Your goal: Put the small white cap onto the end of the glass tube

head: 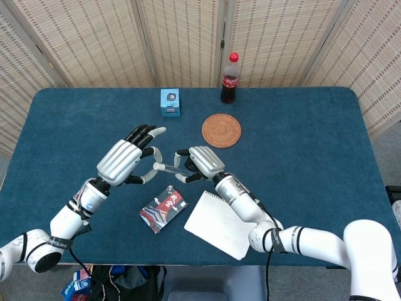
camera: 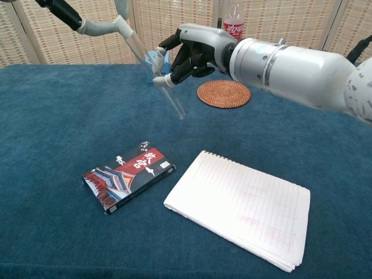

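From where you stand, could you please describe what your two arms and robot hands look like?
Both arms are glossy white rounded segments with black joint bands and thin black cables. The left robot hand has a ribbed silver back and black fingers with pale tips; the right robot hand has a smooth silver-grey shell, black fingers and a metallic wrist cuff.

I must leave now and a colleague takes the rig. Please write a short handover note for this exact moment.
Left hand: holds the glass tube by its upper end, the tube slanting down over the table.
Right hand: pinches the glass tube at its fingertips, near the tube's middle.
Done: the tube is picked up.
Left: make sure the small white cap sits firmly on the end of the tube.
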### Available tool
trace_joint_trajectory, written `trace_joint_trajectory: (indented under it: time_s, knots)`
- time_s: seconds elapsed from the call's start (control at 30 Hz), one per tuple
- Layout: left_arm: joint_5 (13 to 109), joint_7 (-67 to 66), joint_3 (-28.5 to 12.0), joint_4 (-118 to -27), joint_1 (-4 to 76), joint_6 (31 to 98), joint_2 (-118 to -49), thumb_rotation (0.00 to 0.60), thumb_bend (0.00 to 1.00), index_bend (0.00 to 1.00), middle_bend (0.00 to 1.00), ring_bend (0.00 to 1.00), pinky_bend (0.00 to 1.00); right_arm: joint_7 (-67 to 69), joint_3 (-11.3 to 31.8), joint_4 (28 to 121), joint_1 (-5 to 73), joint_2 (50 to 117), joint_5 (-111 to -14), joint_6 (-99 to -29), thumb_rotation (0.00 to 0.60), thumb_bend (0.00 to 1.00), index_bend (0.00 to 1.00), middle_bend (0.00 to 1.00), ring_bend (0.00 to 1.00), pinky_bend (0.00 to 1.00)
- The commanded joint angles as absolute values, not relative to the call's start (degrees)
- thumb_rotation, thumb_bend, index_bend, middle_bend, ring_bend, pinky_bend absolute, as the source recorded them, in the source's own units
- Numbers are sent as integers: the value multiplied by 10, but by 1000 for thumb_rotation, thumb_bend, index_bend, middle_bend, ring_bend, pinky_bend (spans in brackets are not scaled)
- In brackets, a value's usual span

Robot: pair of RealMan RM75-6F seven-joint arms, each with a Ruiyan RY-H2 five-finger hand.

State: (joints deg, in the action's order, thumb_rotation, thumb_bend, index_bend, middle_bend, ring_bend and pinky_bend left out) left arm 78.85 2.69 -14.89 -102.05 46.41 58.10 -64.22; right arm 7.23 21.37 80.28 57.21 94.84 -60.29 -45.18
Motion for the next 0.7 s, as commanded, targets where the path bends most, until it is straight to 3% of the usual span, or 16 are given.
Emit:
trace_joint_trajectory:
  time_s: [0.03,0.7]
  knots:
    - [790,25,-148,-1020,465,582,-644,600,424,521,53,0,0,73,215,803,572,949,-602,-452,600,701,855,1000,1000,1000]
    - [789,24,-144,-1016,469,577,-653,600,424,521,53,0,0,73,219,806,576,957,-601,-459,600,709,874,1000,1000,1000]
